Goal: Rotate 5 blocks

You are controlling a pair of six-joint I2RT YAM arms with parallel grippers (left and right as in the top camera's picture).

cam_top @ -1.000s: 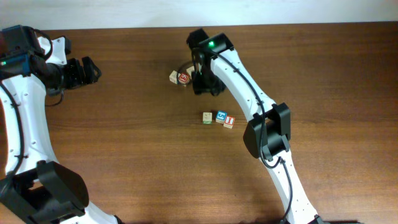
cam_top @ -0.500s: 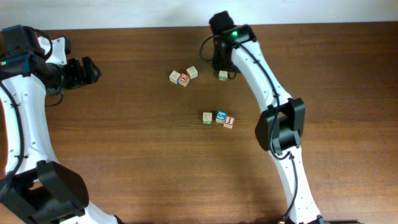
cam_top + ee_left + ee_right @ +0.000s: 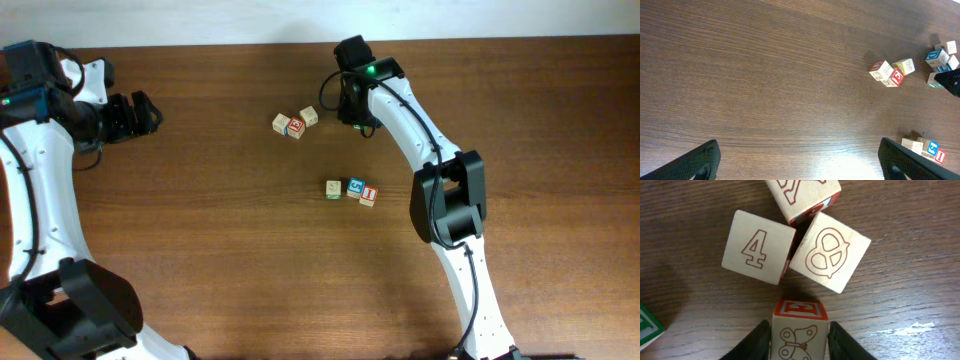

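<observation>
Cube [image 3: 799, 330] between right claw [image 3: 800, 344] fingers, two touching cubes [image 3: 758, 246] just beyond.

- My left arm [image 3: 28, 170] sits at the far left, its left gripper [image 3: 152, 112] spread wide and pointing right.
- My right arm [image 3: 405, 115] reaches far, right gripper [image 3: 799, 330] pinching the butterfly cube [image 3: 799, 344] between both fingers.

1. Looks like a robotics lab or test bench.
2. Shown by two white-and-black robot arms [image 3: 405, 112] mounted at one dark wood-grain table [image 3: 200, 220].
3. Also by small wooden letter cubes [image 3: 347, 189] scattered on it, before a plain pale wall [image 3: 200, 20].
</observation>
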